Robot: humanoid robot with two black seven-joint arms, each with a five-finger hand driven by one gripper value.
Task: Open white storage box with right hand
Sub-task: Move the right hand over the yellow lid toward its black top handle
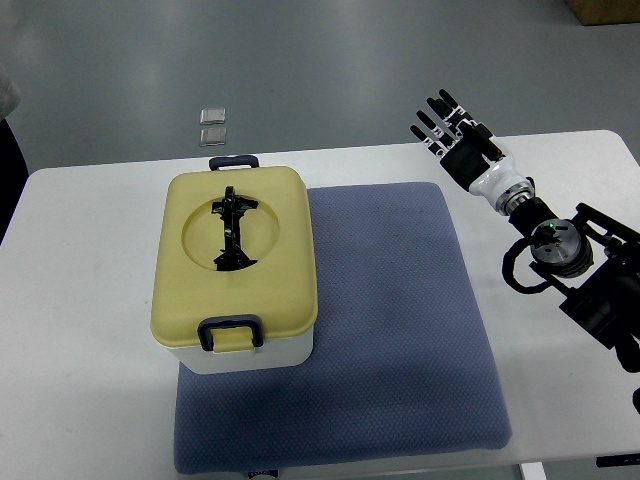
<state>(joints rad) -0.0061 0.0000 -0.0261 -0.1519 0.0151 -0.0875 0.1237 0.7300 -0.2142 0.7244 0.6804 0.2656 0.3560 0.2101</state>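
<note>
A white storage box [250, 355] with a pale yellow lid [237, 262] stands on the left part of a blue-grey mat [390, 320]. The lid is down, with a black folding handle [232, 232] lying flat in its round recess and dark blue latches at the near side [231, 333] and far side [233, 161]. My right hand [452, 131] hovers over the table's far right, well to the right of the box, fingers spread and holding nothing. Its arm [570, 255] comes in from the right edge. The left arm is out of view.
The white table [80, 300] ends just behind the box. Grey floor lies beyond it, with two small clear squares [213, 124] on it. A dark shape sits at the left edge [10, 170] and a cardboard box corner [605, 10] at the top right.
</note>
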